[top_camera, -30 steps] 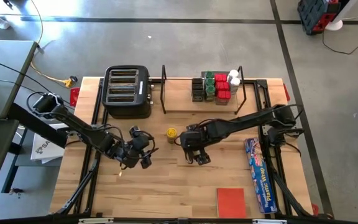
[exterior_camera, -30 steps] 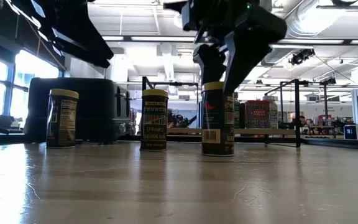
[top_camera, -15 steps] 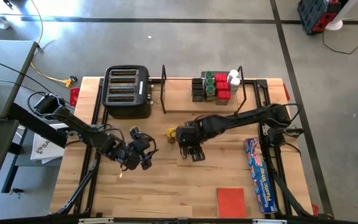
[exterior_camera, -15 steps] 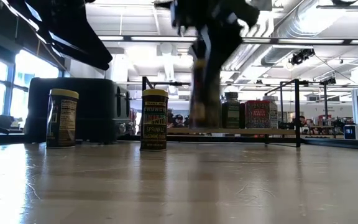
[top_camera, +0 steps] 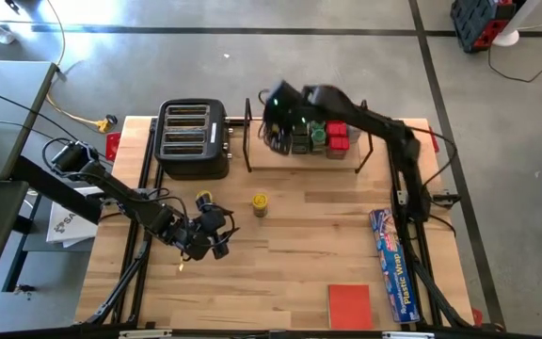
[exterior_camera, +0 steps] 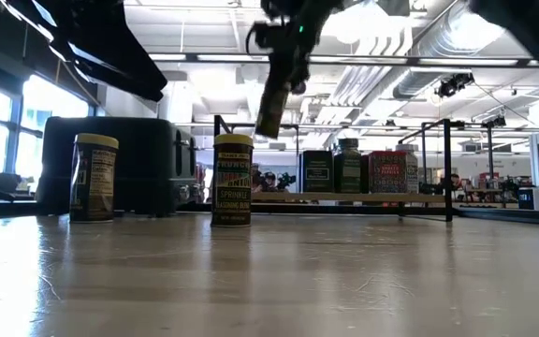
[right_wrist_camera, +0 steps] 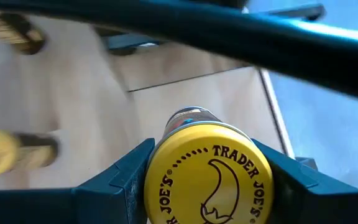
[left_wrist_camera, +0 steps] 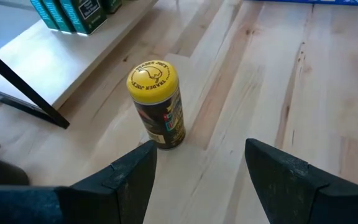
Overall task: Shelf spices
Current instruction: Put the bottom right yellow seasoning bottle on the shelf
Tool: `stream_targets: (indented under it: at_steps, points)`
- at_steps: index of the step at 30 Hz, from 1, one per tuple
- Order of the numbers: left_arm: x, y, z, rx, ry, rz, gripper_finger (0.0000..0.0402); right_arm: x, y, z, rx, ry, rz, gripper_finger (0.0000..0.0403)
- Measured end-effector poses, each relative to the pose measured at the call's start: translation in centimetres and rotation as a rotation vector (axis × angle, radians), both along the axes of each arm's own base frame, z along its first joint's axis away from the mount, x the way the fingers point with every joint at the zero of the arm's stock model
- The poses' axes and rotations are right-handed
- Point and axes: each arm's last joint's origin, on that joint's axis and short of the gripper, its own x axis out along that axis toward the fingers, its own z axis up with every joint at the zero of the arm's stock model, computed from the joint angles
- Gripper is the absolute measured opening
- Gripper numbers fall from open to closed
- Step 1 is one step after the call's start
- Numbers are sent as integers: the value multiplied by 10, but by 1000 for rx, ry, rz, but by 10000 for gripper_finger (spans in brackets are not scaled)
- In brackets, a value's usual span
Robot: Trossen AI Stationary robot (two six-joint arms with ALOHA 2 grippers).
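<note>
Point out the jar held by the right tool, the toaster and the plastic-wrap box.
Jar in the right tool [right_wrist_camera: 207,172]: right wrist view, middle of its yellow lid.
Toaster [top_camera: 193,139]: high view, its slotted top.
Plastic-wrap box [top_camera: 393,266]: high view, middle of its blue face.

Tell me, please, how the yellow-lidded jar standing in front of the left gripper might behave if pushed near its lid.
The yellow-lidded jar stands tall on a narrow base, so it would probably tip. Being round, it would likely roll afterwards.

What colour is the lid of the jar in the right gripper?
Yellow lid with dark print; right wrist view shows it best.
</note>
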Motion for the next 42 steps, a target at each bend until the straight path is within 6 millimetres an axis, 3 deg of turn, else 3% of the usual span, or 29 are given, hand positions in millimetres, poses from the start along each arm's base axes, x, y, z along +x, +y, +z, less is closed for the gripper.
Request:
stream_targets:
  at_steps: [3,6,12,21,35,42]
  points:
    - [1,0,1,-4,-8,0,241,4,-35,-9,10,20,-45,209]
    - [1,0,1,-5,-9,0,241,2,-63,-31,42,32,-84,209]
    - [1,0,1,-7,-12,0,241,-6,-94,-65,139,107,-131,209]
    - [2,1,1,-2,-11,3,241,4,-98,-85,143,122,-130,230]
    - [1,0,1,-24,-4,-13,241,7,-101,-84,96,98,-115,256]
    - [1,0,1,-26,-3,-15,241,6,-103,-82,-10,149,-173,263]
